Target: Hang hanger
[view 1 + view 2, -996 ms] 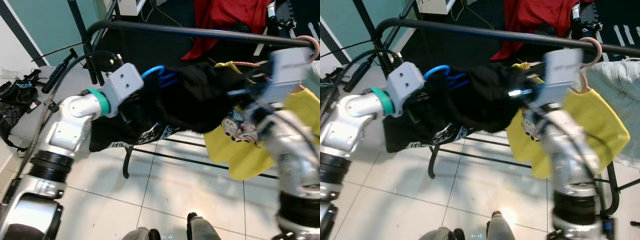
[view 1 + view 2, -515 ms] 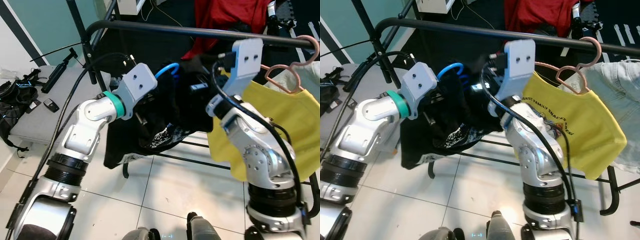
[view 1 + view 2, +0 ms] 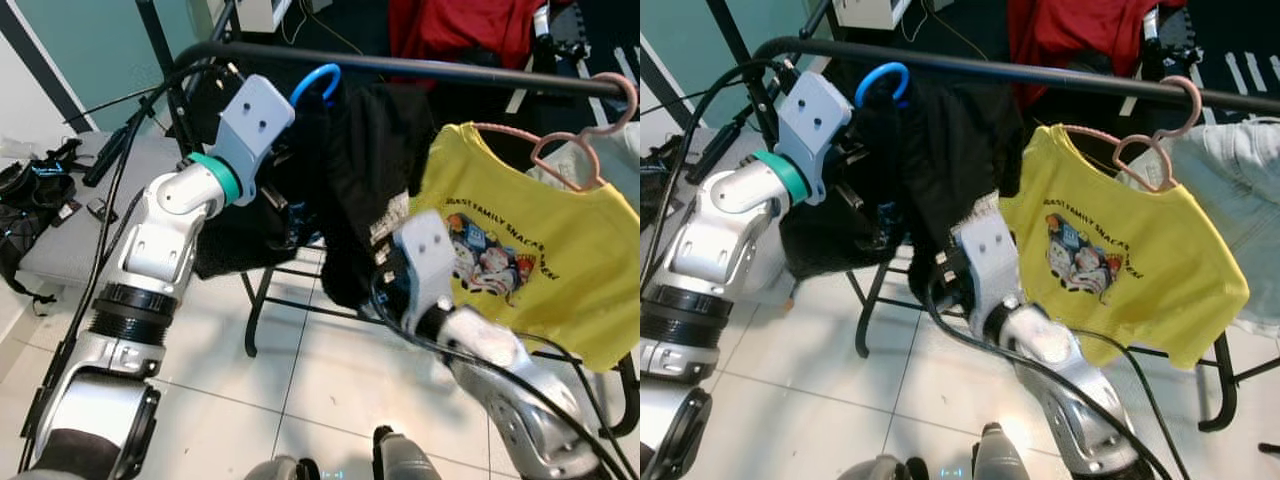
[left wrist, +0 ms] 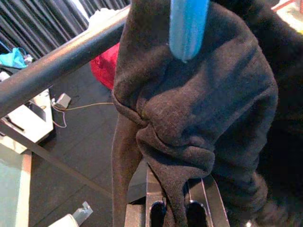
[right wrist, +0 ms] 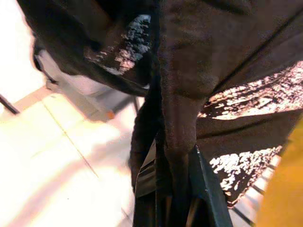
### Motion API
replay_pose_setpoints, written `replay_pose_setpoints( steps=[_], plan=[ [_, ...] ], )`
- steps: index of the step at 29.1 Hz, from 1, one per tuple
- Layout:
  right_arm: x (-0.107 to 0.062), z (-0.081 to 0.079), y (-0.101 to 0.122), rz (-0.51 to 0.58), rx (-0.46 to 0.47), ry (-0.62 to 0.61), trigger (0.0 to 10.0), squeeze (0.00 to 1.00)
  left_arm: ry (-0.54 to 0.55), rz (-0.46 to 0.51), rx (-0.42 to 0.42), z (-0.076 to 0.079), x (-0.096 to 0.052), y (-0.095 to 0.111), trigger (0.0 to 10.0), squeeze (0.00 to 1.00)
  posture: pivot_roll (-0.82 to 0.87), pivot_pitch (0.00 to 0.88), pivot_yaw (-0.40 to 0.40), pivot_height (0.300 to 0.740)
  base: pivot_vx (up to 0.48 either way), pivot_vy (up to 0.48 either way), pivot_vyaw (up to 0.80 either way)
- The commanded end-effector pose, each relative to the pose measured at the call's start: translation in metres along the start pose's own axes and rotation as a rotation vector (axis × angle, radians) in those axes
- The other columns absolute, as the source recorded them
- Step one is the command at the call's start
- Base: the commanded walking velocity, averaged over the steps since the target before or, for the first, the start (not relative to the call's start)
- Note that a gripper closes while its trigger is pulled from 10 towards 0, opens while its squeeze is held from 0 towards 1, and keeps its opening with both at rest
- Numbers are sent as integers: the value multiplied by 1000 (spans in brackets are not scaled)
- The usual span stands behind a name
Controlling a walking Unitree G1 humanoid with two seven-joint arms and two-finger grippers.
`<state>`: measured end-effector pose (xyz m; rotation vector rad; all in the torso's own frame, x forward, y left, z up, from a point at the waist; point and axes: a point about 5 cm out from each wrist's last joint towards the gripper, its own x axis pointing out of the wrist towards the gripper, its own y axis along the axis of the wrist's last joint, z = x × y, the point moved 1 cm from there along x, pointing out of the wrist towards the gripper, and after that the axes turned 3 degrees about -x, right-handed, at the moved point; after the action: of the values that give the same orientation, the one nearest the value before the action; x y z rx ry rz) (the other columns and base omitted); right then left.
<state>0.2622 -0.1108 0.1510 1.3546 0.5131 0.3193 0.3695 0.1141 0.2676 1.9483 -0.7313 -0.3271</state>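
A blue hanger hook [image 3: 316, 79] carries a black garment [image 3: 360, 170] and sits just under the black rail [image 3: 450, 68]; I cannot tell if it rests on the rail. My left gripper [image 4: 174, 209] is raised beside the hook and shut on a fold of the black garment. My right gripper [image 5: 174, 198] is lower down, shut on the garment's lower part. In the left wrist view the blue hook [image 4: 188, 23] is close to the rail [image 4: 61, 59]. A yellow printed shirt [image 3: 520, 250] hangs on a pink hanger [image 3: 590, 120] further right along the rail.
A red garment [image 3: 450, 25] lies behind the rail and a pale denim piece [image 3: 1240, 190] hangs at its right end. A grey bench [image 3: 60, 230] with a black bag [image 3: 25, 190] stands at the left. The rack's lower bars [image 3: 300, 305] cross the tiled floor.
My left arm has lifted the blue hook up to the rail. My right arm has dropped from rail height to below the black garment, which now hangs more upright.
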Motion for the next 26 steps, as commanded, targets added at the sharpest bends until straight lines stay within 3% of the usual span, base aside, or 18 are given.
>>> replay_pose_setpoints(
  steps=[1,3,4,8,9,11,13,15,16,17,18,19,20,21,24,26],
  plan=[
    [-2,4,-9,-29,-2,-32,2706,0,17,57,6,-7,-1,11,10000,0,-171,61,104,740,0,0,0],
    [-4,11,-10,-28,-12,-79,2706,0,8,56,9,-6,-1,10,10000,0,-171,61,104,740,0,0,0],
    [-5,25,-3,16,-34,-153,10000,0,-9,57,10,-3,-1,10,10000,0,-174,59,106,740,0,0,0],
    [-7,43,14,116,-83,-254,10000,0,-28,62,10,0,-1,10,10000,0,-173,54,109,740,0,0,0],
    [-10,49,23,179,-98,-293,10000,1000,-32,64,10,1,0,10,10000,0,-173,53,109,740,0,0,0],
    [-12,52,33,241,-96,-296,10000,1000,-35,66,9,2,0,11,10000,0,-171,55,110,740,0,0,0],
    [-18,47,55,377,-98,-228,10000,1000,-39,68,9,2,1,11,10000,0,-170,55,110,740,0,0,0],
    [-18,47,55,377,-98,-228,10000,1000,-39,68,9,2,1,11,10000,0,-170,55,110,740,0,0,0],
    [-21,40,67,436,-104,-165,10000,1000,-42,68,9,2,1,11,10000,0,-170,56,111,740,0,0,0],
    [-24,31,75,466,-99,-69,10000,933,-45,69,8,3,1,11,10000,0,-175,57,111,740,0,0,0],
    [-24,31,75,466,-99,-69,10000,933,-45,69,8,3,1,11,10000,0,-175,57,111,740,0,0,0],
    [-29,18,82,477,-84,66,10000,0,-56,75,4,4,0,11,10000,0,-175,57,111,740,0,0,0],
    [-32,9,86,476,-76,156,10000,0,-64,80,2,5,0,12,10000,0,-175,57,111,740,0,0,0],
    [-32,9,86,476,-76,156,10000,0,-64,80,2,5,0,12,10000,0,-175,57,111,740,0,0,0],
    [-60,-24,85,421,-1,550,10000,0,-92,110,-7,6,-1,15,10000,0,-183,58,106,740,0,0,0],
    [-68,-27,84,406,0,612,10000,0,-97,118,-11,5,-2,16,10000,0,-184,58,106,740,0,0,0]
  ],
)
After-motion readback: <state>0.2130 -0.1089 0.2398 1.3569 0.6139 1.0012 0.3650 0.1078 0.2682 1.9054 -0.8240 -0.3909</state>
